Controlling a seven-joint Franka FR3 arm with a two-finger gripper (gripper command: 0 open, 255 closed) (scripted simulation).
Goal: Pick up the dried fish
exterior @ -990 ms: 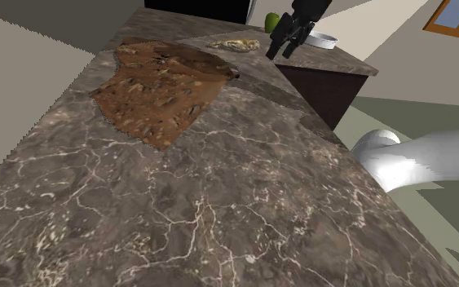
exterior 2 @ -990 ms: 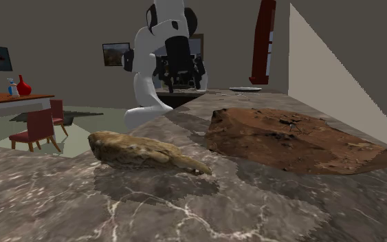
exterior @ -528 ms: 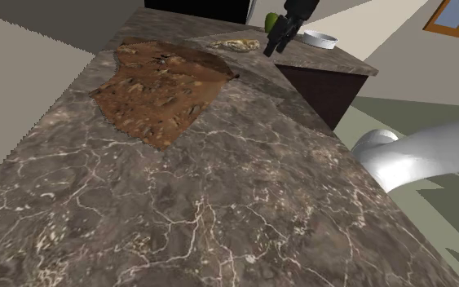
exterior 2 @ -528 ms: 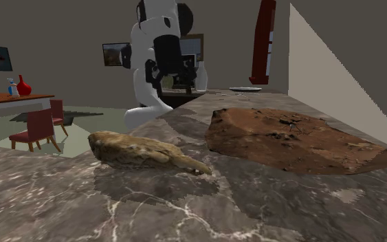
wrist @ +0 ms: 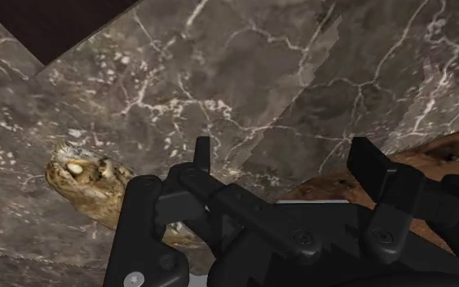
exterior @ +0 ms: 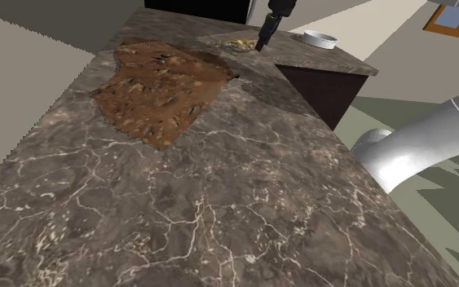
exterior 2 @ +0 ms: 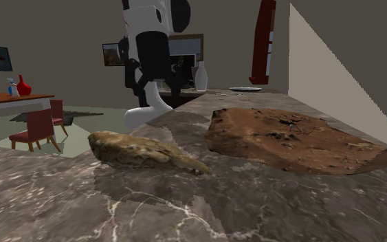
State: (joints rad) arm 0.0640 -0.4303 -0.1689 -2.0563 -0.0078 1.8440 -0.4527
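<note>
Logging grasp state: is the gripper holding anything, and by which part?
Nothing is held. The gripper has its fingers apart over bare counter. The dried fish lies on the counter to one side, outside them.

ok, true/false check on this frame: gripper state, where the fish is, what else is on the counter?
1. The gripper is open. True.
2. The fish is clasped between the fingers. False: it lies on the counter, off to one side of the open fingers, not between them.
3. A white bowl sits on the counter. True.
4. The fish lies on top of the brown patch. False: it lies on bare marble beside the patch.
</note>
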